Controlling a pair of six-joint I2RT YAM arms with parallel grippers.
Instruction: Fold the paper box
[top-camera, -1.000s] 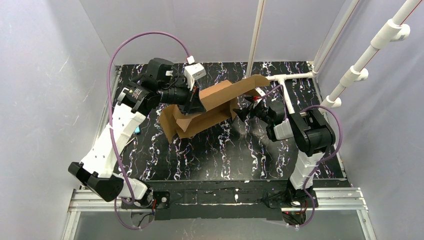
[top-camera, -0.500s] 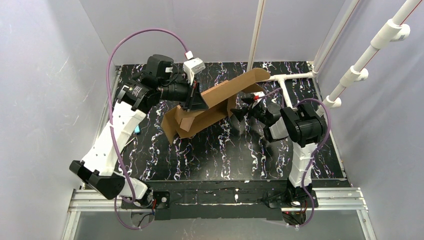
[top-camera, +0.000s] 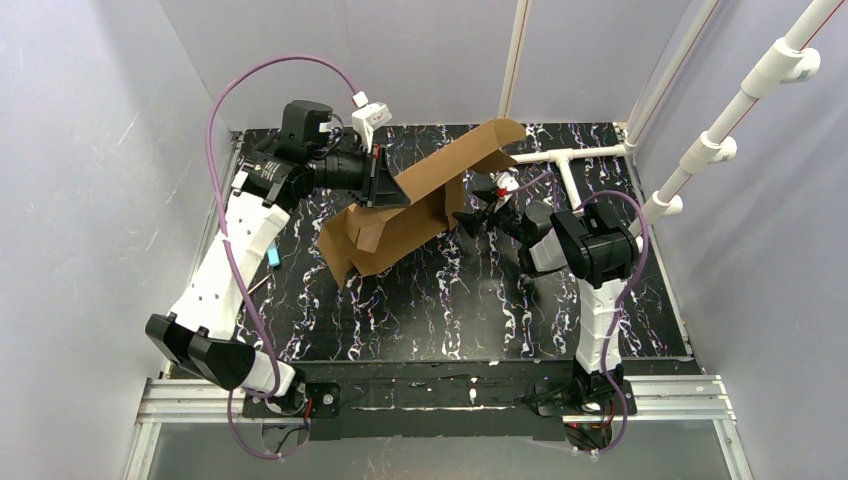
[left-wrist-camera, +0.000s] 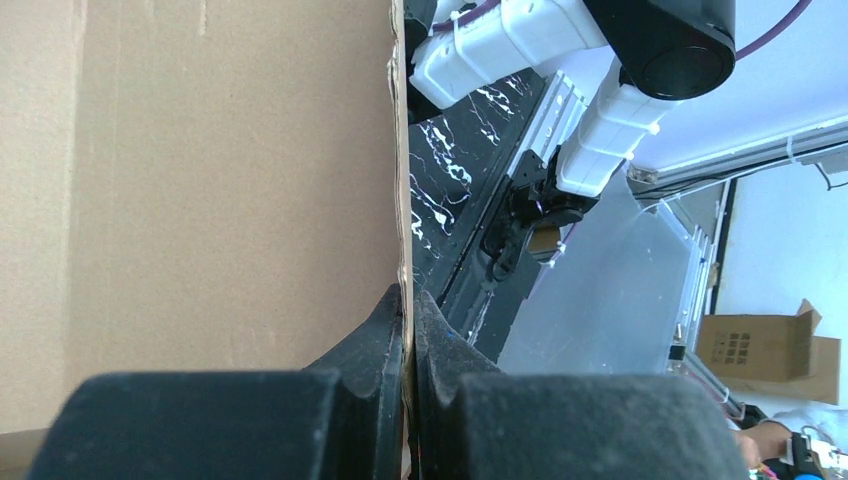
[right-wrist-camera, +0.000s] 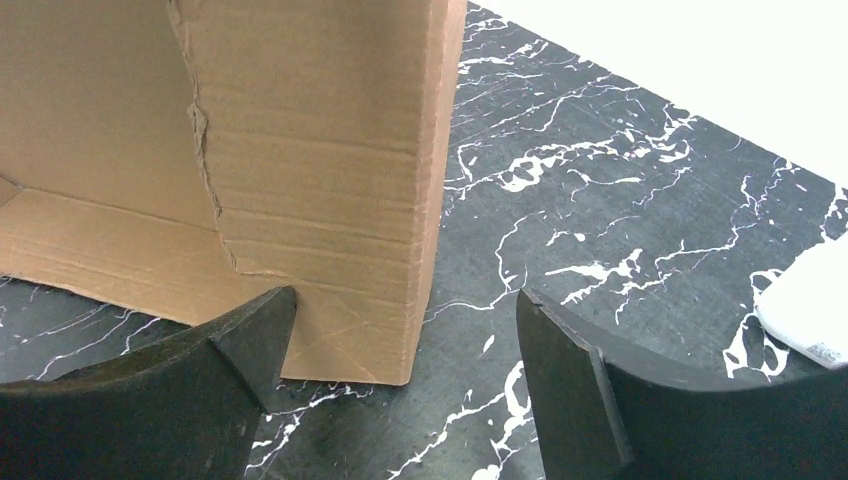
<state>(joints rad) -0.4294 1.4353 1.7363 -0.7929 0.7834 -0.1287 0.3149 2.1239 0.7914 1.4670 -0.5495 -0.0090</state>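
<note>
Jaws of the left gripper (left-wrist-camera: 408, 300) are clamping the paper box (left-wrist-camera: 230, 180) by its edge; right gripper (right-wrist-camera: 405, 305) (jaws spread) is straddling a flap corner.

A robotics lab test cell: a black marbled bench (top-camera: 420, 310) boxed in by plain pale walls (top-camera: 90, 150), white plastic pipes (top-camera: 742, 100), an aluminium rail (top-camera: 680, 392) at the near edge.
</note>
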